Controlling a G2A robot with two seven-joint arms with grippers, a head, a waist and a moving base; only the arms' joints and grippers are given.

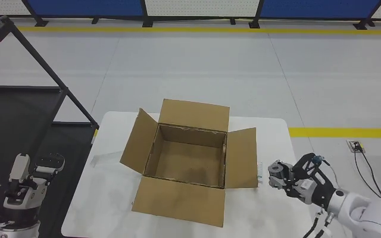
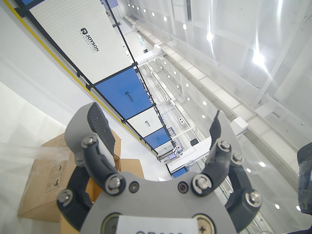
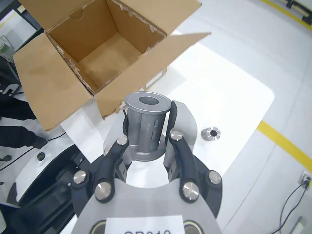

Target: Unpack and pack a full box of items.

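Beside the open cardboard box [image 3: 80,32], the right gripper [image 3: 148,113] clamps a flanged, hollow metal cylinder [image 3: 145,127]; the left gripper [image 2: 156,125] gapes empty.

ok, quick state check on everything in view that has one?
cardboard box: open, all four flaps folded out, nothing inside.
metal sleeve: clamped in the right gripper, beside the box.
right gripper: shut on the metal sleeve.
left gripper: open, empty.
small metal collet: loose on the table, apart from the right gripper.

Handling pictograms stand on the box [image 2: 36,196] side; a logo wordmark stands on the wall panels [image 2: 73,37]
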